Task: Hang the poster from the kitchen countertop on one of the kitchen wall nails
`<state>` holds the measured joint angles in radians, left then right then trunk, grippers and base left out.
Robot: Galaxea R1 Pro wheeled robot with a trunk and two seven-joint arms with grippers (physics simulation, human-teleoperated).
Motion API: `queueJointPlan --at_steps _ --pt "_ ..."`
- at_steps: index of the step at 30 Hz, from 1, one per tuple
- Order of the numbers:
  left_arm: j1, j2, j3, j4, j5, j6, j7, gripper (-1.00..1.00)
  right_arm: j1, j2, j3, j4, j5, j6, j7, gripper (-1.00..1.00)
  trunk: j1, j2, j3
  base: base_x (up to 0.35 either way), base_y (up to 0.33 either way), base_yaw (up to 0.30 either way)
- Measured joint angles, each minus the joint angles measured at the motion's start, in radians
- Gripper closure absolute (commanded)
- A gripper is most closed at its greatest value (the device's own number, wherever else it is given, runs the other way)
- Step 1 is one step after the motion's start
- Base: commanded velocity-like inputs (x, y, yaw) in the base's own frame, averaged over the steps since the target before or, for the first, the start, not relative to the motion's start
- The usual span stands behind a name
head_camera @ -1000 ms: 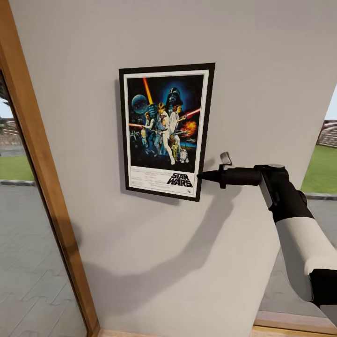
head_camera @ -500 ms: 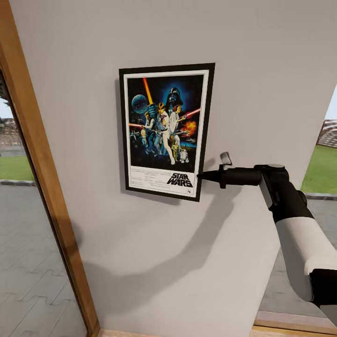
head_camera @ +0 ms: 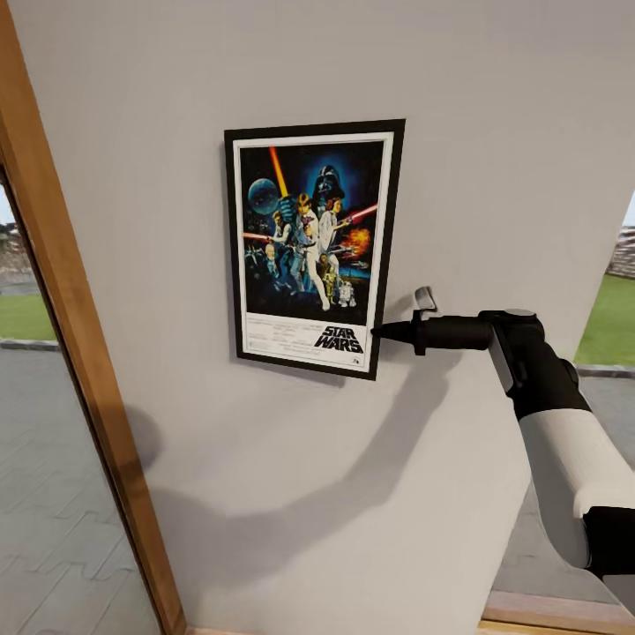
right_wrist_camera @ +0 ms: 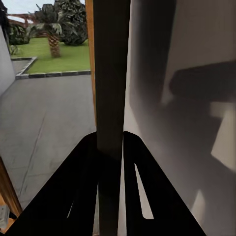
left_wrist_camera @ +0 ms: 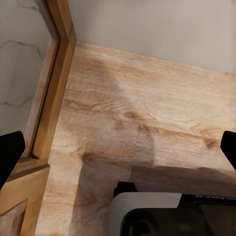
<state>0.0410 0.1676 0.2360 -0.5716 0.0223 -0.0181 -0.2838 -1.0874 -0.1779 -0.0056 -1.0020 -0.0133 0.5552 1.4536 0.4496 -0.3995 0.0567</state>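
Note:
The framed Star Wars poster (head_camera: 313, 247) stands upright just in front of the pale grey wall (head_camera: 494, 132). My right gripper (head_camera: 379, 332) is shut on the poster's lower right edge, reaching in from the right. In the right wrist view that edge shows as a dark vertical strip (right_wrist_camera: 110, 73) pinched between the black fingers (right_wrist_camera: 83, 167). No nail can be seen; the wall behind the poster is hidden. My left gripper (left_wrist_camera: 118, 147) hangs open over wooden floor, its fingertips (left_wrist_camera: 10, 150) far apart. The countertop is out of view.
A wooden door frame (head_camera: 70, 353) runs down the wall's left side, with glass and outdoor paving beyond it. Another opening onto grass (head_camera: 608, 309) lies right of the wall. Below the left gripper are wood floor (left_wrist_camera: 147, 98) and part of my own base (left_wrist_camera: 157, 216).
The head view has shifted slightly, so the door frame sits a little differently. Poster and right arm hold the same pose.

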Motion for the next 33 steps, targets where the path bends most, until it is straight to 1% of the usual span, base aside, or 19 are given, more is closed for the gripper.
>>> queueJointPlan --at_steps 4,5,13,29,31,33 --pt "0.000 0.000 0.000 0.000 0.000 0.000 0.000 -1.00 0.000 0.000 0.000 0.000 0.000 0.000 0.000 1.00 0.000 0.000 0.000 0.003 0.000 0.000" --pt "0.000 0.002 0.003 -0.001 0.001 -0.001 -0.003 -1.00 0.000 -0.004 0.000 -0.006 -0.005 0.002 0.001 1.00 0.000 0.000 0.000 0.000 0.000 0.000" --pt "0.000 0.000 0.003 -0.002 0.001 -0.001 -0.002 -1.00 0.000 -0.003 -0.001 -0.009 -0.047 0.002 0.002 1.00 0.000 0.000 0.000 0.000 0.000 0.000" --pt "0.000 0.000 0.003 -0.002 0.001 -0.001 -0.002 -1.00 0.000 -0.003 -0.001 -0.009 -0.047 0.002 0.002 1.00 0.000 0.000 0.000 0.000 0.000 0.000" --pt "0.000 -0.001 0.003 -0.003 0.000 -0.001 -0.002 -1.00 0.000 -0.002 -0.001 -0.008 -0.037 0.002 0.002 1.00 0.000 0.000 0.000 0.000 0.000 0.000" --pt "0.000 -0.001 0.003 0.000 0.000 -0.011 -0.001 -1.00 0.000 -0.003 -0.001 -0.008 -0.048 0.002 0.002 1.00 0.000 0.000 0.000 0.000 0.000 0.000"
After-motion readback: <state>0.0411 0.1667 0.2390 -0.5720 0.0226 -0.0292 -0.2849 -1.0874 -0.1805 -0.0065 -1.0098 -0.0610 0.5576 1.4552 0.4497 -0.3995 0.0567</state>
